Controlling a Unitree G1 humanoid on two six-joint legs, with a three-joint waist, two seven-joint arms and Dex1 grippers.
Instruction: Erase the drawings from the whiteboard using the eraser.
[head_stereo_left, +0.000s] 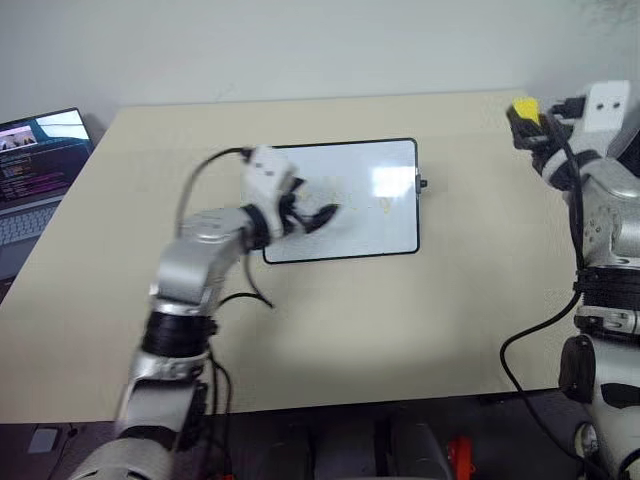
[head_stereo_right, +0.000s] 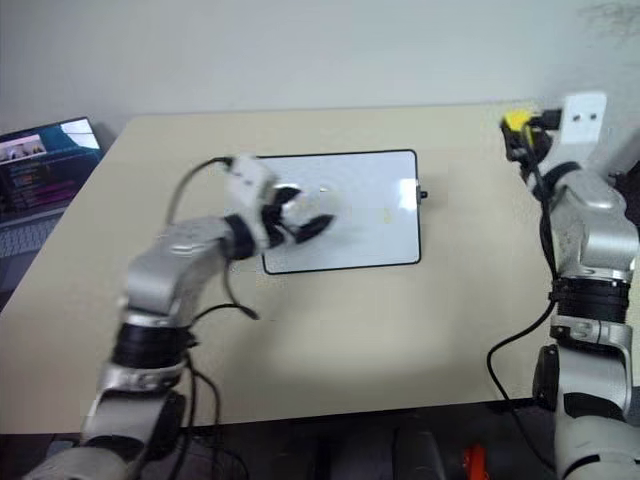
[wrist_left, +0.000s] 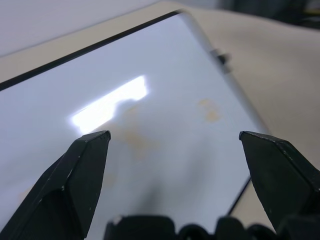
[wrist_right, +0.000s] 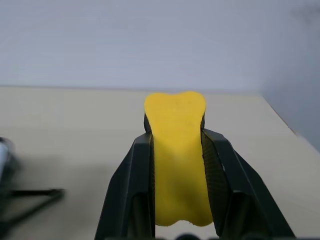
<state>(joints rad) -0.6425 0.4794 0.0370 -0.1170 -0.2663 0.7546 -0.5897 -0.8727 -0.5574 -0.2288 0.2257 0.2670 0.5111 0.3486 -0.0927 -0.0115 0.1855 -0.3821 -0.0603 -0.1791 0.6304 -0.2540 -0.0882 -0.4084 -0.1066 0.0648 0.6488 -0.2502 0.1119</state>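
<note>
The eraser (wrist_right: 178, 160) looks light and a little soft, a smooth yellow block with a notched end like a bone, and the right claw (wrist_right: 177, 145) has it pinched narrow across its flat sides, lifted clear of the table (head_stereo_left: 400, 330) near the far right corner. That grip seems sound for wiping: the free end stands out past the fingertips, so it can be pressed flat without the fingers scraping the board.

The whiteboard (head_stereo_left: 385, 225) lies flat mid-table, well apart from the eraser — glossy, thin, black-framed with rounded corners and a small knob on its right short side. It is probably slippery and light enough to skate under a firm rub. The left claw (wrist_left: 175, 137) hovers over its left part with jaws spread wide and nothing between them. The drawings (wrist_left: 210, 110) are faint orange-yellow smudges on the white surface, thin and pale.
</note>
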